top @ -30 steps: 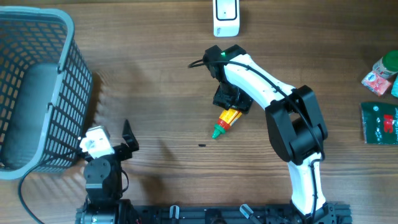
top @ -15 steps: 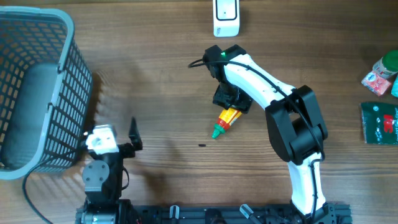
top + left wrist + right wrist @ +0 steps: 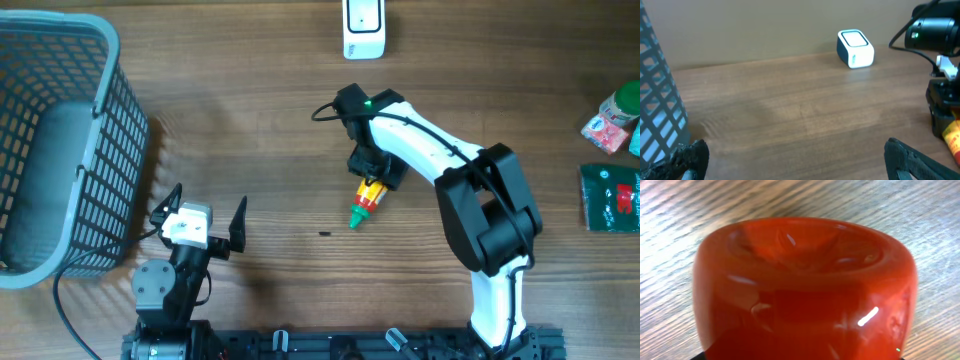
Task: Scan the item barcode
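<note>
A red-and-yellow sauce bottle (image 3: 366, 196) with a green cap lies on the wooden table, cap pointing toward the front. My right gripper (image 3: 372, 176) sits over its base end and is closed around it. The bottle's red base (image 3: 805, 290) fills the right wrist view and hides the fingers. The white barcode scanner (image 3: 364, 25) stands at the table's far edge, also seen in the left wrist view as a white scanner (image 3: 855, 48). My left gripper (image 3: 204, 208) hovers at the front left, wide open and holding nothing (image 3: 796, 150). The bottle's label (image 3: 952, 137) shows at that view's right edge.
A grey mesh basket (image 3: 60, 150) stands at the left, close to the left arm. A green-lidded jar (image 3: 612, 118) and a green packet (image 3: 610, 197) lie at the right edge. A small black speck (image 3: 325, 235) is on the wood.
My right gripper shifted slightly right and forward and closed in, and the bottle turned with it to point more toward the front. My left arm swung to the right.
</note>
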Robot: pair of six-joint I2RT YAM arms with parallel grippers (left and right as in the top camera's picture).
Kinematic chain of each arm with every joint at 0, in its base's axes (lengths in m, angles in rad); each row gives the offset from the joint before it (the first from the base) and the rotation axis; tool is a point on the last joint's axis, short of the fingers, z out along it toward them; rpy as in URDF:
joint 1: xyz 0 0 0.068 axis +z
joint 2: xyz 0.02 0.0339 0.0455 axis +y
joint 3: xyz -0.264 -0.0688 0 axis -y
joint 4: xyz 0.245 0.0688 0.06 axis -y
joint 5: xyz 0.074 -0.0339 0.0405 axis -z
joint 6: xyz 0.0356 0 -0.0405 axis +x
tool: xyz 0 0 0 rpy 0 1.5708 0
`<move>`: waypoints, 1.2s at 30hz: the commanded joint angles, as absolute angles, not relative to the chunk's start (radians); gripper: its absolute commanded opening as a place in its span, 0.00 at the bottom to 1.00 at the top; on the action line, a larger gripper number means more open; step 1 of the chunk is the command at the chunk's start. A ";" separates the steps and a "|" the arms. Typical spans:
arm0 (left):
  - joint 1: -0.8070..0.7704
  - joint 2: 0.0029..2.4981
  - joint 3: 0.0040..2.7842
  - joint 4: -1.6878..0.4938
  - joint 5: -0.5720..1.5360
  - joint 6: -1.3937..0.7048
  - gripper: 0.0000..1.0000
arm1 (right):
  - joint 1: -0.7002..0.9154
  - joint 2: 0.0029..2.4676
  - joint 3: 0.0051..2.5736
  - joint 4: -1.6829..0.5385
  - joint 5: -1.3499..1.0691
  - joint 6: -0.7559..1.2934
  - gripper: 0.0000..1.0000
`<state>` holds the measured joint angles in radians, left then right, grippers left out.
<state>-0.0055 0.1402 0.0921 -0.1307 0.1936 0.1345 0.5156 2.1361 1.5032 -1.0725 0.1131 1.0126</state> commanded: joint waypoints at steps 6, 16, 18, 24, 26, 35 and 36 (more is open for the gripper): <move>-0.009 0.141 0.084 -0.234 0.221 0.153 1.00 | 0.456 2.234 1.465 -1.082 0.132 0.886 0.39; -0.009 0.141 0.084 -0.263 0.220 0.153 1.00 | 0.451 2.233 1.592 -1.191 -0.092 0.927 0.27; -0.009 0.141 0.084 -0.263 0.220 0.153 1.00 | 0.444 2.233 1.623 -1.231 -0.184 0.952 0.25; -0.009 0.141 0.084 -0.263 0.220 0.153 1.00 | 0.404 2.233 1.659 -1.312 -0.299 1.058 0.11; -0.009 0.141 0.084 -0.263 0.220 0.153 1.00 | 0.392 2.233 1.658 -1.314 -0.265 1.156 0.09; -0.009 0.142 0.084 -0.263 0.220 0.153 1.00 | 0.389 2.206 1.659 -1.291 -0.079 1.377 0.29; -0.009 0.142 0.084 -0.263 0.220 0.153 1.00 | 0.389 2.197 1.659 -1.291 -0.064 1.385 0.38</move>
<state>-0.0055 0.1402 0.0910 -0.2642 0.2077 0.1379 0.3908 2.2116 1.6279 -1.2922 -0.1436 1.2896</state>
